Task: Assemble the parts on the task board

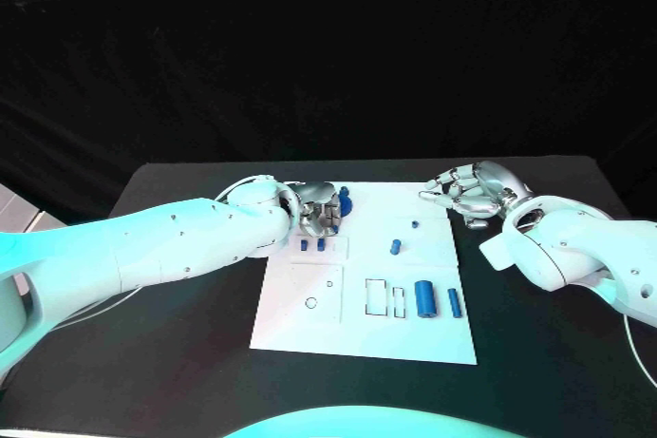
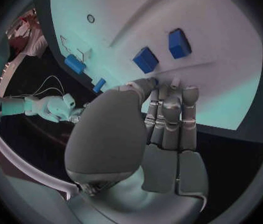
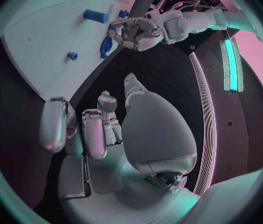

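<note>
Left hand [image 1: 318,210] part open beside blue part [image 1: 344,205] over task board [image 1: 411,338] far edge; gripping comes next. Right hand [image 1: 468,193] part open, idling beside board.

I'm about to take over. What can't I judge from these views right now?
- Head view: the silver left hand covers the white task board's far left corner; whether it grips the blue round part beside it is unclear.
- Head view: the silver right hand's fingers curl; palm contents hidden.
- Board's outlined slots: too small to read.
</note>
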`<control>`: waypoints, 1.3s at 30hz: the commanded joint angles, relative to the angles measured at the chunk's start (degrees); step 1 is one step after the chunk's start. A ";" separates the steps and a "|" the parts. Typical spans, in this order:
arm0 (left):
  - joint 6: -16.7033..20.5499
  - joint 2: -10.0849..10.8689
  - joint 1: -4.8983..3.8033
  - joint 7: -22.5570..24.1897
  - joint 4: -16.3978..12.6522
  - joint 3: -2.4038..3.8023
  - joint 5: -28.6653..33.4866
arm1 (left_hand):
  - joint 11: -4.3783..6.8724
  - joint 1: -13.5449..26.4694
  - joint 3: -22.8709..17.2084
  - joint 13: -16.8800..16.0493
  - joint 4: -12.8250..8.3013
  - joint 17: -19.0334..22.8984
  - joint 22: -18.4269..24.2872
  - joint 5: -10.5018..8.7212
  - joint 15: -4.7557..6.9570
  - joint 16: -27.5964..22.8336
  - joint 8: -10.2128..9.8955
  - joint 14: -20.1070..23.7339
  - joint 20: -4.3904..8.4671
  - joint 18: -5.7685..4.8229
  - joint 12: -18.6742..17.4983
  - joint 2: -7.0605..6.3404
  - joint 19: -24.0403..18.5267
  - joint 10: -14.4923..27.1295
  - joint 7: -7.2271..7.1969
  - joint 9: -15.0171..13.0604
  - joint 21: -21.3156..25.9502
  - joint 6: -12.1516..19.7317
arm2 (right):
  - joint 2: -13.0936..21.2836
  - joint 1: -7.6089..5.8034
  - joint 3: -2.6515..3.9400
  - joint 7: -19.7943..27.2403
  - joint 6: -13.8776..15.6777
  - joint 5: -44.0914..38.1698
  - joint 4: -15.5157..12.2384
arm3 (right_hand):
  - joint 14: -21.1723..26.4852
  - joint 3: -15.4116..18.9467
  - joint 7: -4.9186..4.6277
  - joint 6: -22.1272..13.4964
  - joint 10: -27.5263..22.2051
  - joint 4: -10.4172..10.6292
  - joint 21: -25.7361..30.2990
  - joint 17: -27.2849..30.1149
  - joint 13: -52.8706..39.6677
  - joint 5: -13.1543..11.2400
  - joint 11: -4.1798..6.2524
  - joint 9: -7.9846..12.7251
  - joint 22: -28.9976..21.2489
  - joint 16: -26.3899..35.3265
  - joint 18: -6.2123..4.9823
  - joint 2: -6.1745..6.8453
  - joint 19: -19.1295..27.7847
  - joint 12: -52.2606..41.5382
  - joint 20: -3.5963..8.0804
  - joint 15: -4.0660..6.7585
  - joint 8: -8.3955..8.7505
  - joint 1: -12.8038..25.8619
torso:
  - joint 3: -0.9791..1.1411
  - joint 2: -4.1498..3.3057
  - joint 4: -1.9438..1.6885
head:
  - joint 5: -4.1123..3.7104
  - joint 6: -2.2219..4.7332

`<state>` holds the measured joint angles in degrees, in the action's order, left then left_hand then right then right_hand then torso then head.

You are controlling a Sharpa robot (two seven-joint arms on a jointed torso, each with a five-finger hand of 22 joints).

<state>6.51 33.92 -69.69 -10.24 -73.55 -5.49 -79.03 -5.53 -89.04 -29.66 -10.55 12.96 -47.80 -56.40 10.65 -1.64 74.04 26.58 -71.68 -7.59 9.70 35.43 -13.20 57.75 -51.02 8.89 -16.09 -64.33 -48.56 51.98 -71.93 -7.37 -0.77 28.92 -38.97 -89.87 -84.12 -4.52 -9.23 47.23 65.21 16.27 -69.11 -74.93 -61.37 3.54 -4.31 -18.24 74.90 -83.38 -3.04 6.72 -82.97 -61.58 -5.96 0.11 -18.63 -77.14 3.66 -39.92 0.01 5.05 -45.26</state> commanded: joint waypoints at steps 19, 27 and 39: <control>-2.62 -0.67 0.11 -0.40 -0.07 -0.06 2.45 | -1.33 4.21 -2.49 3.34 -2.13 1.93 -0.68 -0.43 -1.12 0.68 -4.58 0.37 -0.90 -1.01 -7.09 -2.02 -0.65 -0.12 0.63 1.35 -0.65 2.55 | 0.02 0.03 0.01 0.54 -0.37 -0.58 -0.37 | -2.80 -0.06 0.09 -0.47 0.02 -0.33 0.56 -4.39 -0.01 -0.10 -0.05 0.07 4.50 0.35 -1.13 -0.17 0.52 0.21 0.11 -0.07 -0.22 -0.65 | -0.01 0.00 -0.03 | -0.07 0.05; -2.73 -0.75 0.11 -0.58 -0.20 -0.06 2.47 | -1.36 4.62 -2.43 3.47 -2.18 2.08 -0.69 -0.45 -1.20 0.75 -4.56 0.43 -1.03 -1.00 -7.43 -2.05 -0.72 -0.51 0.58 1.28 -0.62 2.20 | 0.01 0.02 0.01 0.53 -0.25 -0.61 -0.37 | -2.79 -0.04 0.09 -0.49 -0.06 -0.28 0.62 -4.37 0.16 -0.11 -0.05 0.08 4.48 0.37 -1.13 -0.17 0.53 0.34 0.12 -0.07 -0.23 -0.64 | -0.03 -0.02 0.01 | -0.16 0.10; -3.19 -1.02 0.11 -1.38 0.66 -0.07 1.78 | 0.31 3.82 -3.63 2.66 -5.11 -0.98 -3.74 -0.50 0.19 2.88 -2.55 -1.96 -0.07 -1.55 -6.67 1.09 2.12 -5.70 -0.25 -0.24 -3.30 -3.81 | -0.02 0.02 0.01 0.50 -0.33 -0.69 -0.44 | -2.81 -0.04 0.09 -0.50 0.09 -0.26 0.52 -4.43 0.03 -0.11 -0.05 0.08 4.53 0.34 -1.11 -0.17 0.49 0.19 0.12 -0.07 -0.24 -0.64 | 0.00 0.02 -0.05 | -0.26 0.08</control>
<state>5.81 33.08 -69.96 -10.80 -73.02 -5.28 -77.19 -5.19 -85.19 -33.32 -7.84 7.98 -48.85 -60.11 10.43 -1.35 76.73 23.85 -73.47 -7.64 8.79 28.45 -12.41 59.69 -56.51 8.61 -16.23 -67.58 -52.16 52.02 -71.94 -7.36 -0.76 28.93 -39.06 -90.18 -84.12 -4.52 -9.23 47.23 65.22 16.28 -68.67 -74.90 -61.26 3.54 -4.31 -18.25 74.93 -83.38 -3.04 6.50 -82.76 -61.58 -5.75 0.11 -18.62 -77.36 3.64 -39.94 -0.01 4.80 -45.10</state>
